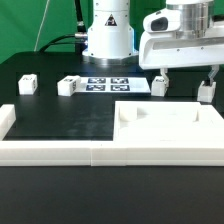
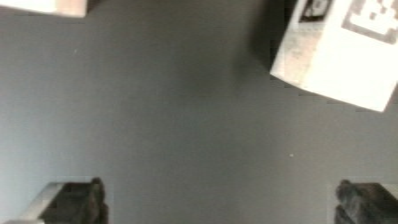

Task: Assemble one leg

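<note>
We see the tool (image 1: 185, 80) hanging low over the black desk (image 1: 60, 120). Its fingers (image 2: 71, 200) are spread wide and hold nothing, likely ready to straddle a part. One leg (image 1: 160, 86) stands close by toward the exterior view's left, a second leg (image 1: 207, 91) toward the right. The square slab (image 1: 170, 125) lies nearer the camera, apparently awaiting a leg.

Four small white block-shaped posts set apart on the black worktop (image 1: 60, 112), one leg (image 1: 28, 83) and second leg (image 1: 68, 85) toward the exterior view's left, third leg (image 1: 159, 84) and fourth leg (image 1: 206, 90) toward its right, black-and-white marking on one face in the wrist view (image 2: 338, 62)
</note>
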Motion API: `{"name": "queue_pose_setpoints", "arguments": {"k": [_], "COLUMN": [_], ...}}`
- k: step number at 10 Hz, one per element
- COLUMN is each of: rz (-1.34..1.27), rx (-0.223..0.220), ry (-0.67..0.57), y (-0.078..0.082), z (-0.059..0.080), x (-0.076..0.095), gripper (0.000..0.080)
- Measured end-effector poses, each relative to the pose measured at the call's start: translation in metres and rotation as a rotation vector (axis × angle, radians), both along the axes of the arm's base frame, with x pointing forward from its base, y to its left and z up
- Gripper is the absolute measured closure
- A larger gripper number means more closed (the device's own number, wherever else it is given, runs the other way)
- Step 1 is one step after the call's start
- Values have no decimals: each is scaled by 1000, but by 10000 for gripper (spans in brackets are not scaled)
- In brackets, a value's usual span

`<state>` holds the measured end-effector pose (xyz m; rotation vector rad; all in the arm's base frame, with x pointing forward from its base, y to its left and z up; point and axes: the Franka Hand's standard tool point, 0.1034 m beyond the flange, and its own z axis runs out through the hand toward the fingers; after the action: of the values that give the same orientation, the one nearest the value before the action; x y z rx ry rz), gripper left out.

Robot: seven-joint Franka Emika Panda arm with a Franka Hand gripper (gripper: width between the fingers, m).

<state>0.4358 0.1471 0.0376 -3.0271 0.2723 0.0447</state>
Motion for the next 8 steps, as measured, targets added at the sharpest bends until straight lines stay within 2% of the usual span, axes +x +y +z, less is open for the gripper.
{"name": "queue_pose_setpoints", "arguments": {"k": [3, 5, 7, 8], "rz": [-236, -432, -400, -372], "rx": [10, 12, 9, 11], "ry": [31, 61, 66, 70], "y": [5, 23, 41, 42], "z": [-1, -5, -6, -6], "x": [-3, -17, -25, -26], "gripper": [150, 150, 150, 150]}}
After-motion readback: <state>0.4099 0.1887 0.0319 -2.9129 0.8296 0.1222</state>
